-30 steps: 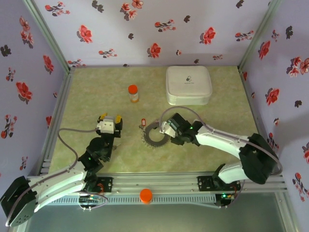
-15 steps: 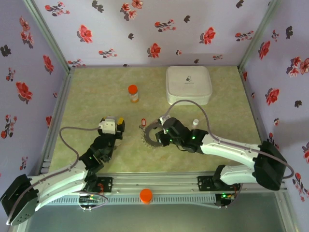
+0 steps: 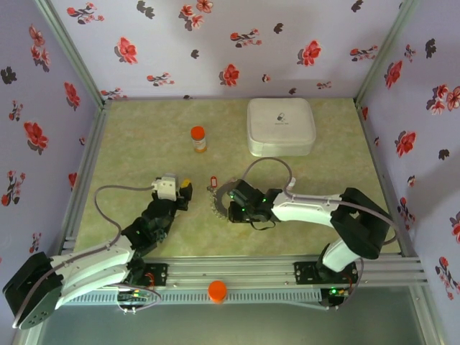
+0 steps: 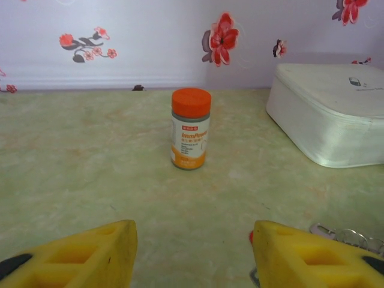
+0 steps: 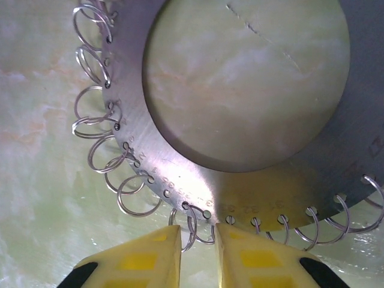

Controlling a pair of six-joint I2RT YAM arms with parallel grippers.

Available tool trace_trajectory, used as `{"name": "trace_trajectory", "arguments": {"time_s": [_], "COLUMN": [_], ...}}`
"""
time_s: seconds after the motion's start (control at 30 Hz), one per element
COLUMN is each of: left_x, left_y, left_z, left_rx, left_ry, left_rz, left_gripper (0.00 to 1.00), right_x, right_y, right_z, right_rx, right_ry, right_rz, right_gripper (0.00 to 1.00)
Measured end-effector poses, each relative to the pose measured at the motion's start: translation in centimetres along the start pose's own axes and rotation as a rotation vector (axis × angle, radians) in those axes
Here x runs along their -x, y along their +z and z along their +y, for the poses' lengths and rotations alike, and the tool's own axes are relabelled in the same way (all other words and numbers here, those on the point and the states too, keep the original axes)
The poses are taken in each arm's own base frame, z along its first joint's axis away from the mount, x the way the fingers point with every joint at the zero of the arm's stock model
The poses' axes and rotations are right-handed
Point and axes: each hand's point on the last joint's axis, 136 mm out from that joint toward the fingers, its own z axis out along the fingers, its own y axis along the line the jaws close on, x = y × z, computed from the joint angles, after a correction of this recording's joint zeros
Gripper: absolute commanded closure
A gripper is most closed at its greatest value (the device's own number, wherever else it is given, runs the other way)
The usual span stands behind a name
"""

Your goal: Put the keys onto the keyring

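Much of the keyring (image 3: 219, 201) was hidden in the top view, its right half covered by the right gripper (image 3: 233, 207) and wrist, so that a toothed grey arc showed to the left. One red-headed key (image 3: 213, 182) lay on the table (image 3: 144, 151) just beyond that arc, too small to tell whether it touched the ring; no other key colours could be made out. In the left wrist view a few thin wire loops (image 4: 355, 237) and a small silvery piece peeked past the right-hand finger, cut off by the frame's lower corner. The right wrist view cropped the keyring (image 5: 252, 192) at the top and right, showing a flat grey plate lying on the table with small wire loops threaded through holes along its outer rim. The right gripper (image 5: 198, 237) had its yellow fingers (image 5: 141, 261) drawn in to a narrow slot, not yet gripping any of those loops at the near rim, which lay just beyond the fingertips. The left gripper (image 4: 193, 235) stood spread wide with bare table between its fingers, grasping nothing, facing the orange-capped bottle (image 4: 191, 128) and the white case (image 4: 336, 114).
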Motion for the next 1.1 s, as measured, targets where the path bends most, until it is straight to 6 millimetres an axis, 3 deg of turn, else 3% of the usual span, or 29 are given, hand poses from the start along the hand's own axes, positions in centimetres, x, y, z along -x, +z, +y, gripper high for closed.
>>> {"name": "trace_trajectory", "arguments": {"time_s": [0.5,0.8,1.1], "left_x": [-0.4,-0.2,-0.5], "left_y": [0.1,0.1,0.4], "left_z": [-0.3,-0.4,-0.5], "left_rx": [-0.017,-0.016,-0.014], "left_ry": [-0.014,-0.012,-0.002], "left_rz": [0.015,0.018,0.030], "left_gripper": [0.48,0.48,0.48], "right_x": [-0.4,-0.5,-0.8], "right_y": [1.0,1.1,1.1], "right_z": [0.5,0.6,0.8], "right_rx": [-0.006,0.000,0.013], "right_ry": [0.015,0.022,0.026], "right_rz": [0.050,0.060,0.077], "right_gripper": [0.77,0.83,0.81]}}
